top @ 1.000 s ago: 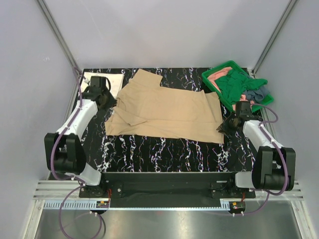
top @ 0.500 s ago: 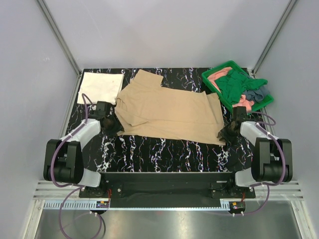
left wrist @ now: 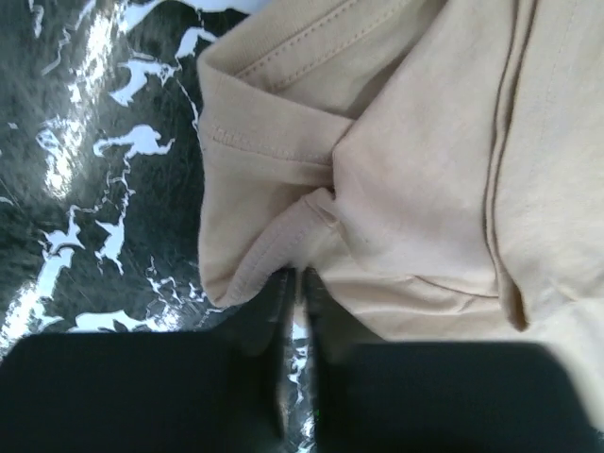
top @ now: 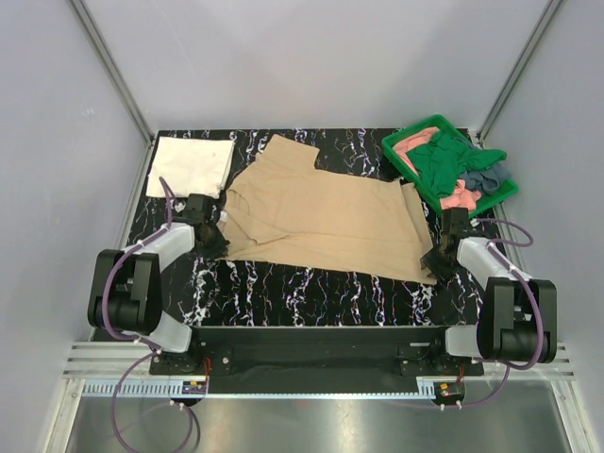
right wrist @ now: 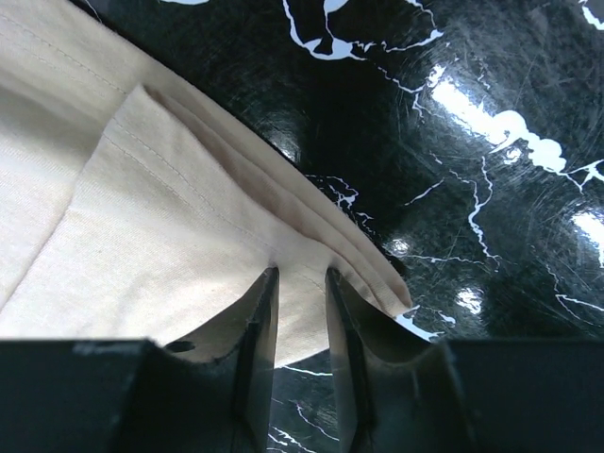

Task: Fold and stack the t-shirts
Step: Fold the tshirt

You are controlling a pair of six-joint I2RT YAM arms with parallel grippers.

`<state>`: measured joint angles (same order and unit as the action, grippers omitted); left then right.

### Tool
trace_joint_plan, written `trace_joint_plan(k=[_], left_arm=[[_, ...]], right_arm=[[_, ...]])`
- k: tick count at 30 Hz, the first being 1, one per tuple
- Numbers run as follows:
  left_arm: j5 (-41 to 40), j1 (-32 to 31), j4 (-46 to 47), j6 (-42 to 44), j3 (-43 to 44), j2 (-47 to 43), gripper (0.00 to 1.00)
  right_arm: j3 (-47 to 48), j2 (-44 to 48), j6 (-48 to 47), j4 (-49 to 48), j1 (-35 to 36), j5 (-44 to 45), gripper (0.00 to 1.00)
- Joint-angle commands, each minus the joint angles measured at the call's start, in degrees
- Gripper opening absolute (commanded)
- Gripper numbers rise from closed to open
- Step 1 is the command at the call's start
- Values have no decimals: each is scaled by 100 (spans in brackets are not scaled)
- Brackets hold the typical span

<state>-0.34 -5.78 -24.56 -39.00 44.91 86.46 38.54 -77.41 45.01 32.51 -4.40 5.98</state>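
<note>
A tan t-shirt (top: 321,212) lies spread across the middle of the black marbled table. My left gripper (top: 209,238) is shut on its near left sleeve edge, seen bunched in the left wrist view (left wrist: 302,274). My right gripper (top: 436,260) is part open at the tan shirt's near right hem corner (right wrist: 302,283). A folded cream-white t-shirt (top: 192,165) lies at the far left corner. The dark green t-shirt (top: 442,162), the salmon-pink t-shirt (top: 460,196) and the grey-blue t-shirt (top: 487,176) are heaped in a tray.
The green plastic tray (top: 404,142) stands at the far right corner, with cloth spilling over its right rim. Bare marbled table (top: 311,293) runs along the near edge. Grey walls close in the sides and back.
Both grippers have come toward the near edge with the tan shirt's corners, dragging it nearer. The left arm no longer covers the cream-white shirt.
</note>
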Motion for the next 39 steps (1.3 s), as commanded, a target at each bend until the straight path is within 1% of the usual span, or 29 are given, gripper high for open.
trace_joint_plan(k=[1, 2, 3, 4, 6, 7, 10, 13, 15, 16, 17, 20, 22, 24, 25, 26, 27, 28, 29, 30, 32, 33, 36, 39], left_arm=[[-501, -28, 22, -10, -34, -31, 0], [-633, -28, -66, -89, -130, -154, 0], [-956, -20, -110, -125, -192, -294, 0], [-1133, -28, -163, -169, -254, -644, 0], [-1589, -20, -304, -300, -491, -1023, 0], [-1723, -20, -374, -370, -561, -1382, 0], [-2057, -11, -707, -546, -755, -1972, 0], [-1743, -2, -770, -512, -913, -2316, 0], [-1479, -11, -857, -503, -966, -2335, 1], [-1452, -2, -893, -520, -966, -2326, 11], [-1451, -11, -1015, -564, -949, -2326, 15], [-1705, -11, -1182, -564, -774, -2335, 24], [-1952, -11, -1262, -512, -572, -2300, 26], [-1927, -11, -1297, -345, -124, -2256, 30], [-1761, -11, -1262, -240, 78, -2195, 32], [-1446, -11, -888, 196, 393, -2151, 34], [-381, -2, -545, 452, 466, -2107, 33], [212, -11, -228, 603, 545, -1941, 33], [671, -11, 184, 631, 789, -1800, 29], [1432, -11, 336, 596, 922, -1642, 21], [2148, -28, 818, 491, 1273, -1080, 13], [2735, -63, 943, 464, 1397, -660, 7], [3048, -318, 1067, 534, 1985, -26, 0], [2943, -555, 971, 657, 2574, 1018, 0]], right_arm=[[74, 234, -168, 159, -25, 150, 34], [92, 252, -229, 168, -25, 132, 34], [127, 278, -239, 203, -25, 114, 34], [153, 305, -265, 212, -25, 53, 35], [267, 288, -300, 229, -25, -26, 35], [311, 253, -326, 255, -25, -79, 35], [496, 174, -405, 326, -25, -167, 36], [601, 156, -458, 352, -25, -324, 36], [663, 156, -467, 344, -25, -404, 36], [689, 147, -624, 326, -25, -578, 36], [733, 129, -756, 291, -25, -780, 36], [979, 50, -1169, 300, -25, -1107, 38], [1181, -55, -1468, 300, -25, -1239, 40], [1339, -143, -1565, 317, -25, -1187, 41], [1383, -291, -1723, 308, -25, -1213, 42], [1436, -380, -1802, 317, -25, -1257, 42], [1532, -485, -1890, 326, -25, -1300, 42], [1577, -677, -2065, 317, -25, -1362, 42], [1612, -784, -2136, 326, -25, -1354, 40], [1691, -854, -2224, 343, -25, -1354, 40], [1753, -1039, -2392, 361, -25, -1380, 39], [1788, -1083, -2401, 352, -25, -1415, 39], [1849, -1276, -2418, 370, -25, -1477, 40], [1920, -1391, -2515, 361, -25, -1468, 40]])
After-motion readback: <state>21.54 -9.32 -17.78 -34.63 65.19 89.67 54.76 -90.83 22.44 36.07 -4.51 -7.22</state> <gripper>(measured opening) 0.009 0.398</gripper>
